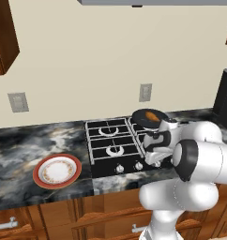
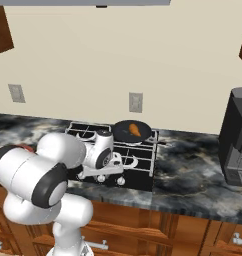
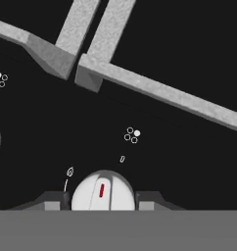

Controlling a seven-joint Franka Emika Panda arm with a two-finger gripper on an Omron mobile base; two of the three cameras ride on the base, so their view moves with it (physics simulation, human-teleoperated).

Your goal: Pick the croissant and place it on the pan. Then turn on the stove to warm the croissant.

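The stove (image 1: 116,143) sits in the marble counter (image 1: 21,159). The pan (image 2: 133,131) rests on its back right burner, the croissant (image 2: 135,130) inside. At the stove's front edge, the gripper (image 3: 103,200) clamps a knob (image 3: 103,191).

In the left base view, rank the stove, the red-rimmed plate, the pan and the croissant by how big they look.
1. stove, clearly the largest.
2. red-rimmed plate.
3. pan; it sits farther back and the arm hides part of it, so its rank against the plate is unsure.
4. croissant, smallest, lying in the pan.
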